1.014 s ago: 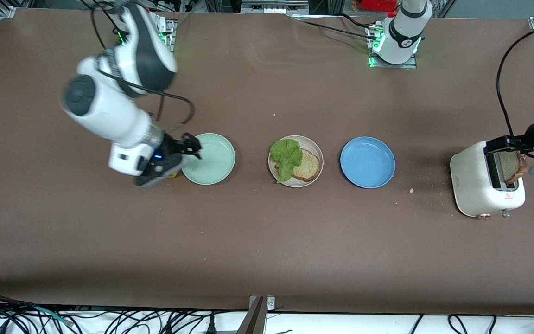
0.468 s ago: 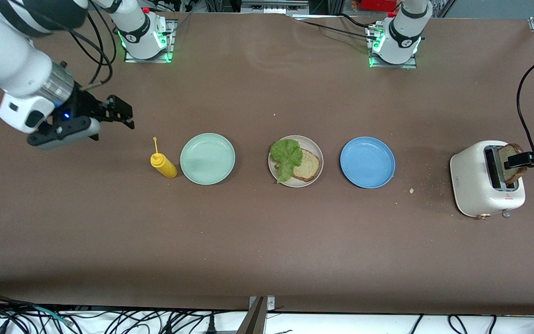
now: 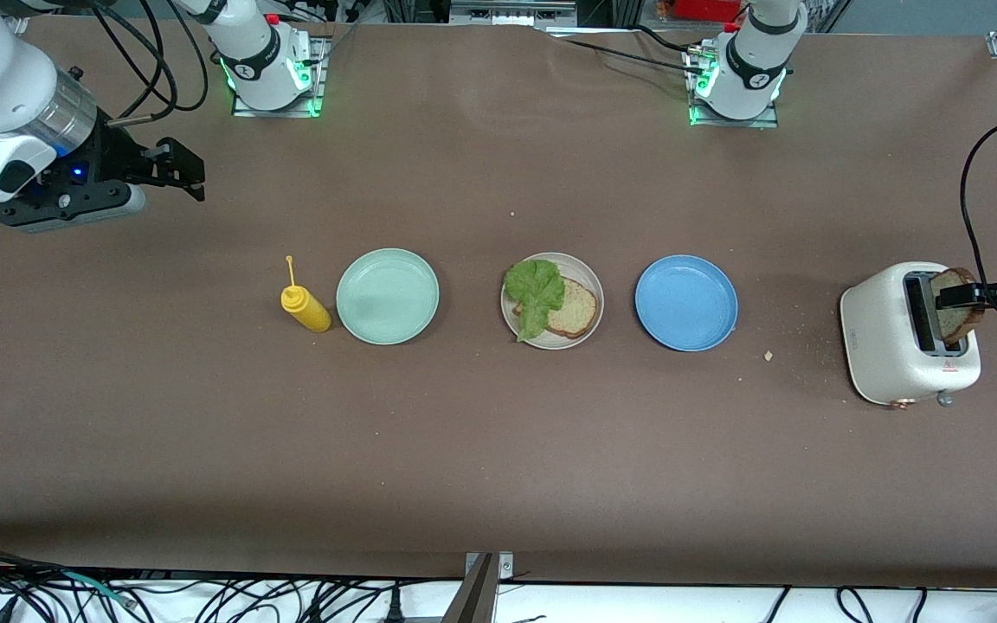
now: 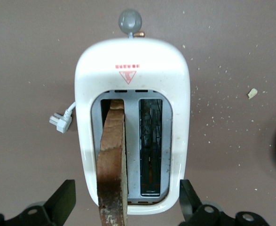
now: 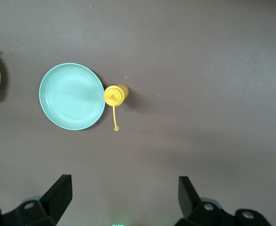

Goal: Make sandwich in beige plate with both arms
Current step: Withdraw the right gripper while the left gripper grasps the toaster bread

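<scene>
Well, my left hand (image 4: 124,203) hangs over the white toaster (image 3: 897,346) at the left arm's end of the table (image 3: 498,450); its fingers (image 4: 62,200) stand wide apart, one on each side of the toaster's top, clamped on nothing; between them a slice of brown bread (image 4: 112,160) stands upright in one slot, dark crust upward, sticking well out of it; I cannot see either finger touching it; the other slot is bare metal.

My right hand (image 3: 180,169) waits in the air over the bare table toward the right arm's end; its fingers are apart too and hold nothing.

The beige plate (image 3: 569,341) sits mid-table between the mint-green plate (image 3: 388,297) and the blue plate (image 3: 686,303), apart from both; on it lies a second slice (image 3: 578,311), flat, with a crinkled lettuce leaf (image 3: 536,294) overlapping it and hanging a little over the rim; nothing lies on top of the leaf.

A yellow squeeze bottle (image 3: 306,310) stands just beside the mint-green plate; crumbs (image 3: 768,355) lie between the blue plate and the toaster.
</scene>
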{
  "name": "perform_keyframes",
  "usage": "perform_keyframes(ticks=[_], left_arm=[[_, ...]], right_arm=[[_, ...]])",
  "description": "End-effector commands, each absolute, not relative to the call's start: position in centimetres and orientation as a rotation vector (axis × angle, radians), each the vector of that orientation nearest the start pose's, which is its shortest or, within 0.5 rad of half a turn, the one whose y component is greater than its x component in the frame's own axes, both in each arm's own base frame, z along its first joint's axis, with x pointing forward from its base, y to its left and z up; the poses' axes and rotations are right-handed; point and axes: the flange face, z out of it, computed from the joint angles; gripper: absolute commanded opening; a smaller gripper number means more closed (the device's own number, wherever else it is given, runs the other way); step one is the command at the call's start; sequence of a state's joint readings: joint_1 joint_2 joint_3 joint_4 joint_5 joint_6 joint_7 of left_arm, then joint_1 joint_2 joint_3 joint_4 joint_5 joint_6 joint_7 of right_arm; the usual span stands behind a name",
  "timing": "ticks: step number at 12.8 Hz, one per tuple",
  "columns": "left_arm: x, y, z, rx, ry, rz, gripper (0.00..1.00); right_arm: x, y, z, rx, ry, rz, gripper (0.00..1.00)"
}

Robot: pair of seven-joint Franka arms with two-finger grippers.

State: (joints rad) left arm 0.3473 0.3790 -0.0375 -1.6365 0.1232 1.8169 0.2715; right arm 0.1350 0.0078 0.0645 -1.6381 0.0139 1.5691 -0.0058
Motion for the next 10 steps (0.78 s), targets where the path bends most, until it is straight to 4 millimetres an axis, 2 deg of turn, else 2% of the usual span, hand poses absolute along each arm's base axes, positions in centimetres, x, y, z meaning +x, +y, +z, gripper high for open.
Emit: perform_keyframes(ticks=[1, 2, 3, 5, 7, 10], left_arm=[[60.1, 21.6, 37.9, -3.05, 0.06, 0.366, 0.21], [60.0, 21.9, 37.9, -3.014, 0.117, 0.381, 0.05], [60.0, 21.9, 37.9, -3.004, 0.128, 0.387, 0.0], [60.0, 21.8, 38.0, -3.004, 0.134, 0.387, 0.0], [60.1, 21.8, 38.2, -3.002, 0.136, 0.385, 0.0], [60.4, 21.9, 39.5, -2.997, 0.13, 0.352, 0.0]], right_arm=[[54.9, 11.4, 58.6, -3.124, -0.293, 0.162, 1.0], [54.7, 12.1, 58.5, -3.123, -0.31, 0.167, 1.0], [54.8, 12.6, 57.9, -3.119, -0.324, 0.194, 1.0], [54.7, 13.0, 57.5, -3.076, -0.318, 0.22, 1.0], [53.9, 13.0, 57.8, -3.07, -0.323, 0.285, 1.0], [53.2, 12.6, 58.3, -3.069, -0.323, 0.332, 1.0]])
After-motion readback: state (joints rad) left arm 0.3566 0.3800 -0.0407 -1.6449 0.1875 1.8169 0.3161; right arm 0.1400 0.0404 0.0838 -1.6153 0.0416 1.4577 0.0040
